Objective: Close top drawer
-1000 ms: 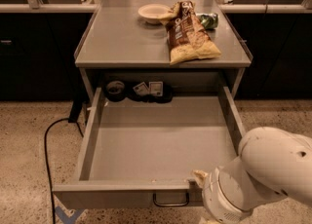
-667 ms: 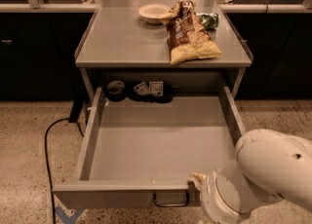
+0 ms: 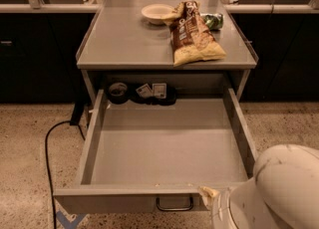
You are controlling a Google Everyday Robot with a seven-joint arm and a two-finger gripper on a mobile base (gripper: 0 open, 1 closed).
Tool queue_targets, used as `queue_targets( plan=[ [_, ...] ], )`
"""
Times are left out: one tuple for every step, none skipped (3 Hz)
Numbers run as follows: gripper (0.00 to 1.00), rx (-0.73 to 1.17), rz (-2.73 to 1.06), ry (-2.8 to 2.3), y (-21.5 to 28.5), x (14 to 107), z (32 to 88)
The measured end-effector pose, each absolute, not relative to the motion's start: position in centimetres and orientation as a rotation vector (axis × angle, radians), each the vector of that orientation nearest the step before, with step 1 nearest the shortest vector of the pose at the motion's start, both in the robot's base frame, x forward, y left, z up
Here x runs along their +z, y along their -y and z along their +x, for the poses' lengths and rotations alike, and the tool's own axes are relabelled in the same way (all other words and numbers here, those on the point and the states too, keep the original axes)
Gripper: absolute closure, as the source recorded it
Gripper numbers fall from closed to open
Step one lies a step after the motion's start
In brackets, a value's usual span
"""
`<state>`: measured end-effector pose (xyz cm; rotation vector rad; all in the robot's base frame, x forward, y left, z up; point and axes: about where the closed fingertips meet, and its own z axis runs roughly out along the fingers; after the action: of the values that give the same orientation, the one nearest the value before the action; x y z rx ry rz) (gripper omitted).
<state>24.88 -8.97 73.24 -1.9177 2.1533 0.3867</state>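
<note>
The top drawer (image 3: 164, 143) is pulled far out of the grey cabinet. It is wide and shallow, and its front panel faces me at the bottom of the view. Its dark wire loop handle (image 3: 174, 204) hangs at the centre of the front panel. My gripper (image 3: 208, 193) is at the top rim of the drawer front, just right of the handle. The bulky white arm housing (image 3: 279, 188) at the lower right hides most of it.
A roll of tape (image 3: 118, 91) and small packets (image 3: 152, 90) lie at the back of the drawer. On the cabinet top (image 3: 124, 39) are a white bowl (image 3: 157, 12), a chip bag (image 3: 194, 36) and a green packet (image 3: 214, 21). A black cable (image 3: 50, 143) runs over the floor at the left.
The white arm housing has sunk a little lower and to the right in the view. The drawer has not moved.
</note>
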Motion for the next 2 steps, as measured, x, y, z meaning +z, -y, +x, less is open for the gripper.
queue_targets(
  plan=[
    [0.00, 0.424, -1.937, -2.153, 8.3, 72.0, 23.7],
    [0.00, 0.495, -1.926, -2.169, 8.1, 69.4, 23.8]
  ],
)
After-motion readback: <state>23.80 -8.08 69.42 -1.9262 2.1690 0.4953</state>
